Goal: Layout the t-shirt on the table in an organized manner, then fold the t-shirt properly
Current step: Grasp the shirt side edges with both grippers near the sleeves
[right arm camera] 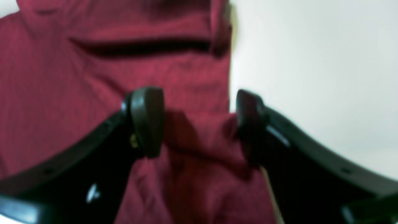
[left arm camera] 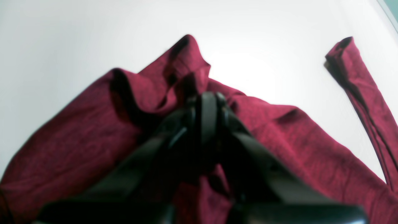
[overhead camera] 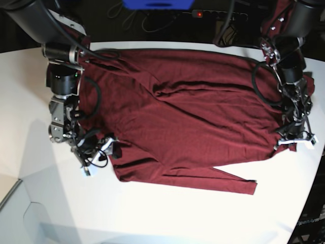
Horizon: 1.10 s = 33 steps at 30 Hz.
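The maroon t-shirt [overhead camera: 188, 112] lies spread across the white table [overhead camera: 167, 218], one long sleeve [overhead camera: 228, 181] stretched along its near side. In the base view my left gripper [overhead camera: 293, 140] is at the shirt's right edge. The left wrist view shows that gripper [left arm camera: 207, 101] shut on a raised fold of the t-shirt [left arm camera: 77, 140], with a sleeve end [left arm camera: 357, 81] lying flat to the right. My right gripper [overhead camera: 104, 148] is at the shirt's lower-left corner. Its fingers [right arm camera: 147, 121] stand wide apart over the fabric's edge [right arm camera: 199, 133], so the right gripper [right arm camera: 197, 123] is open.
Behind the table's far edge are a power strip [overhead camera: 203, 12] with a red light, dark cables and a blue object [overhead camera: 157, 4]. The tabletop steps down at the near left corner [overhead camera: 20, 190]. Bare white table [right arm camera: 311, 77] lies beside the shirt.
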Motion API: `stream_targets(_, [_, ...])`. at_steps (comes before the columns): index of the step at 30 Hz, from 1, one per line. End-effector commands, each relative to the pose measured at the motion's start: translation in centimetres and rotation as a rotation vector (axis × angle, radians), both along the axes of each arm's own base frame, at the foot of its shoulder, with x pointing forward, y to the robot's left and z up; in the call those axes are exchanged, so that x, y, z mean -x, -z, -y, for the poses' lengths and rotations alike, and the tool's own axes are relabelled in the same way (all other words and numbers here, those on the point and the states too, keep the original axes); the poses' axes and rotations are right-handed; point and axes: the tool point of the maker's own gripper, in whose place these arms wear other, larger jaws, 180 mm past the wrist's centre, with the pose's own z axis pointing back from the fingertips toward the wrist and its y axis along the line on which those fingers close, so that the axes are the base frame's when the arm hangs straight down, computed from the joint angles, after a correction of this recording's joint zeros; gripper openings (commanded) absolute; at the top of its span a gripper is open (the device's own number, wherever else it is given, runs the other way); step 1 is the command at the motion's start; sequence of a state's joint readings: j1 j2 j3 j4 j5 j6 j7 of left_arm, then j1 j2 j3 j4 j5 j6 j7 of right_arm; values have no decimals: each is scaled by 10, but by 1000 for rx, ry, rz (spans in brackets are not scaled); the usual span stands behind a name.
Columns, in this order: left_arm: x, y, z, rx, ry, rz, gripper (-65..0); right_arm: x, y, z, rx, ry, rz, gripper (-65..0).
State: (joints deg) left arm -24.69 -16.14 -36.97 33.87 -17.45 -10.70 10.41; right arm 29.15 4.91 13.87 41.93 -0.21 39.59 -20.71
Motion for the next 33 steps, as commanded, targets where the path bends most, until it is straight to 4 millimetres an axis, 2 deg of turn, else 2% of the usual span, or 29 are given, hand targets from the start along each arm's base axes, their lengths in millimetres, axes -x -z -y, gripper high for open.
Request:
stream_targets(1, [-12, -22, -10, -29, -6, 53, -649, -10, -14, 2, -5, 1, 45, -284])
stream_targets(5, [-12, -22, -11, -30, -6, 54, -649, 4, 2, 3, -4, 3, 12, -296])
stream_targets(7, [-12, -22, -11, -30, -6, 54, -649, 15, 12, 17, 19, 13, -10, -343])
stream_targets(10, [-12, -22, -11, -30, -6, 54, -649, 33, 29, 25, 32, 19, -50, -456])
stream_targets(12, [-12, -22, -11, -28, -8, 56, -649, 47, 41, 39, 53, 29, -80, -556])
stream_targets(14, [-13, -20, -5, -18, -3, 56, -649, 61, 52, 43, 61, 32, -108, -650])
stream_targets(16, [-14, -18, -1, -13, 1, 54, -649, 71, 60, 45, 64, 32, -129, -650])
stream_targets(20, [-15, -18, 1, -9, 2, 57, -649, 88, 69, 65, 97, 46, -158, -650])
stream_targets(25, [-18, -14, 13, 7, 13, 58, -649, 101, 51, 81, 176, 35, -83, -650])
stream_targets(29, [-20, -14, 17, 14, 16, 61, -649, 113, 28, 80, 233, 10, 0, -650])
stream_targets(33, [-22, -14, 22, 22, 19, 66, -649, 119, 19, 79, 255, -2, 31, -650])
